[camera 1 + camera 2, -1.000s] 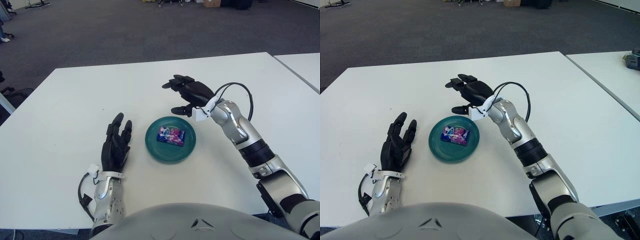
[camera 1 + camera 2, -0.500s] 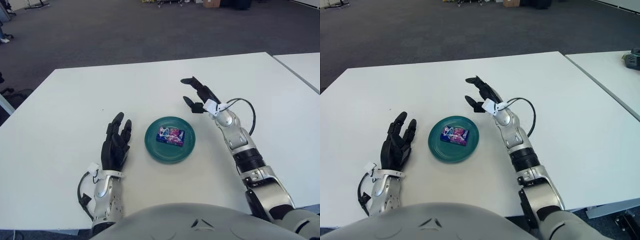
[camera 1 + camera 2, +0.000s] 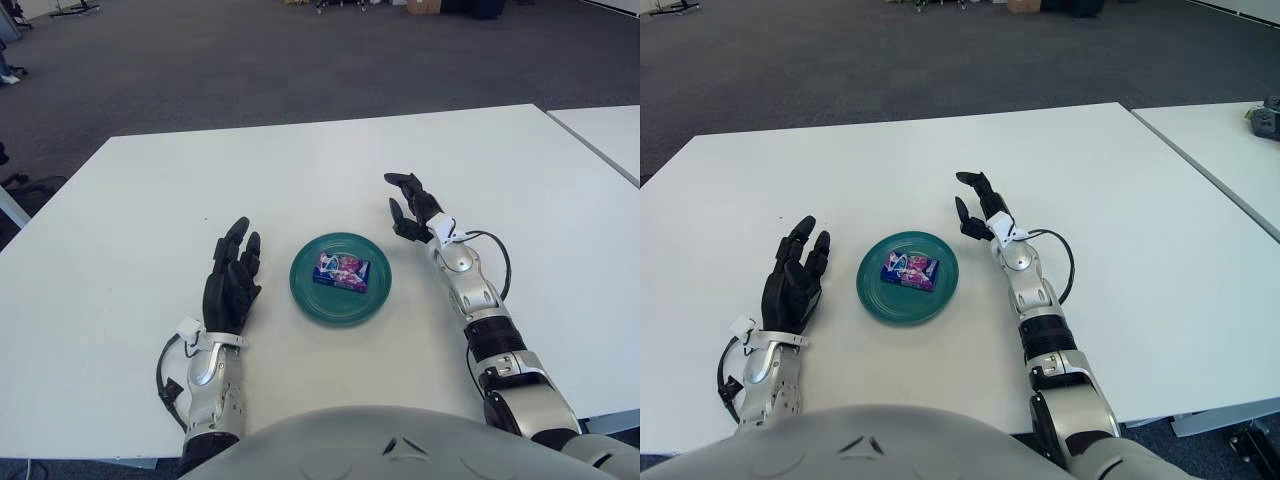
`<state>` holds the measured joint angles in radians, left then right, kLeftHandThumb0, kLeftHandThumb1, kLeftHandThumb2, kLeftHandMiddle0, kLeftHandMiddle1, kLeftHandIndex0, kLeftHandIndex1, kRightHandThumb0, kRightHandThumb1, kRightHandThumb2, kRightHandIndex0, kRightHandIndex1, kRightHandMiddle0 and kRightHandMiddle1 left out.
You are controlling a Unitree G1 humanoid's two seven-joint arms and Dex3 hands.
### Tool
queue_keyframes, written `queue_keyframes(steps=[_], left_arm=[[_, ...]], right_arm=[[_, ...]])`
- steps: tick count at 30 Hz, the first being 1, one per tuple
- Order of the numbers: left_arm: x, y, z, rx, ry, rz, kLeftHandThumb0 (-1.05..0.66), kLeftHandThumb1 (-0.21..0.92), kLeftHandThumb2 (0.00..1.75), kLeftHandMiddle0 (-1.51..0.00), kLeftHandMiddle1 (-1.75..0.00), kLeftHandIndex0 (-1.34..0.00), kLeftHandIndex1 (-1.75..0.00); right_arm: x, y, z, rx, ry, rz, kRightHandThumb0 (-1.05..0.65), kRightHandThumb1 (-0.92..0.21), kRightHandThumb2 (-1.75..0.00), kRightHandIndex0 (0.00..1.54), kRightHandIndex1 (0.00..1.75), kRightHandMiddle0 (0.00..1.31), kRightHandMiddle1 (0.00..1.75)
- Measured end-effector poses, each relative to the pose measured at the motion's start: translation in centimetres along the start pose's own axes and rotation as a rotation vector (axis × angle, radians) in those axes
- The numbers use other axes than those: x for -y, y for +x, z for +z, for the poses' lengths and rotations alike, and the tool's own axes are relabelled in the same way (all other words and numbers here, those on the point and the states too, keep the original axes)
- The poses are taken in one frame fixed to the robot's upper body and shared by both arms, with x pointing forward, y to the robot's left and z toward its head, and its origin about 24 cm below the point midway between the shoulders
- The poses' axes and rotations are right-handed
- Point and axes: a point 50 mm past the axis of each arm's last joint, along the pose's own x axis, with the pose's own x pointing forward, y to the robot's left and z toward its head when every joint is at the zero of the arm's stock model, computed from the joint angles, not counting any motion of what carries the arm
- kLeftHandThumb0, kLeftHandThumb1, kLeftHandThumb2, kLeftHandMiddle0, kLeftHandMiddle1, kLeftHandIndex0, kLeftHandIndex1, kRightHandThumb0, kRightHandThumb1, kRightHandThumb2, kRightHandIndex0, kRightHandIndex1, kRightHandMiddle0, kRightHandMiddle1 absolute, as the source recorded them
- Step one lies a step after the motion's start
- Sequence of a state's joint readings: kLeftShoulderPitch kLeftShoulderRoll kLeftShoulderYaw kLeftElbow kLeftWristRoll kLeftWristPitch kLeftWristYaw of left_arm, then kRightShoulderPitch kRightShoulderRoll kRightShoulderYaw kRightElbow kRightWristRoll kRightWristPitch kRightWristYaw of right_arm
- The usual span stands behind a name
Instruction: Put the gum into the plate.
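Gum (image 3: 341, 271) lies in the plate (image 3: 306, 294); right hand (image 3: 412, 206) and left hand (image 3: 232, 281) flank it, fingers spread, empty.

Counter (image 3: 140, 210): plain white, with a second white counter (image 3: 610, 130) at far right; floor (image 3: 250, 50) beyond: dark grey carpet. Plate (image 3: 305, 290): solid teal green, carrying a gum (image 3: 341, 271) pack of deep blue with a pink, purple and white printed pattern. Left hand (image 3: 231, 280) and right hand (image 3: 412, 206): black fingers, silver-grey forearms, white tags at the wrists, black cable loops.
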<state>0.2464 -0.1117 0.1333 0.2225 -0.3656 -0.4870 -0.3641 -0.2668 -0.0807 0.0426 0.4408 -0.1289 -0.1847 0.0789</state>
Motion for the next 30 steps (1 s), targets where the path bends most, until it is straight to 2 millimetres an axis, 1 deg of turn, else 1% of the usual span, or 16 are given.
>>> queue_keyframes(steps=[4, 8, 12, 18, 26, 30], left_arm=[[-0.3, 1.0, 0.2, 0.006, 0.039, 0.017, -0.96, 0.92, 0.88, -0.09, 0.00, 0.00, -0.35], [-0.4, 1.6, 0.3, 0.007, 0.078, 0.042, -0.96, 0.92, 0.90, -0.05, 0.00, 0.00, -0.27], [0.0, 2.2, 0.5, 0.016, 0.125, 0.025, -0.99, 0.92, 0.90, -0.03, 0.00, 0.00, -0.20], [0.4, 2.3, 0.5, 0.020, 0.188, -0.006, -1.02, 0.92, 0.91, 0.00, 0.00, 0.00, -0.15], [0.7, 1.9, 0.3, 0.006, 0.211, -0.029, -1.05, 0.92, 0.91, 0.00, 0.00, 0.00, -0.15], [0.8, 1.8, 0.0, -0.004, 0.178, -0.050, -1.05, 0.92, 0.93, 0.00, 0.00, 0.00, -0.18]], right_arm=[[0.8, -0.7, -1.6, -0.019, 0.070, -0.100, -0.93, -0.92, -0.95, 0.00, 0.00, 0.00, 0.00], [1.1, -1.5, -3.0, -0.042, 0.106, -0.148, -0.92, -0.92, -0.95, 0.00, 0.00, 0.00, 0.00], [1.2, -1.7, -3.2, -0.021, 0.120, -0.179, -0.92, -0.92, -0.95, 0.00, 0.00, 0.00, 0.00], [1.0, -2.1, -3.7, -0.024, 0.152, -0.262, -0.89, -0.92, -0.95, 0.00, 0.00, 0.00, 0.00], [0.1, -2.7, -3.8, -0.030, 0.206, -0.303, -0.90, -0.92, -0.96, 0.00, 0.00, 0.00, 0.00], [-0.5, -3.0, -3.8, -0.022, 0.203, -0.287, -0.89, -0.92, -0.98, 0.00, 0.00, 0.00, 0.00]])
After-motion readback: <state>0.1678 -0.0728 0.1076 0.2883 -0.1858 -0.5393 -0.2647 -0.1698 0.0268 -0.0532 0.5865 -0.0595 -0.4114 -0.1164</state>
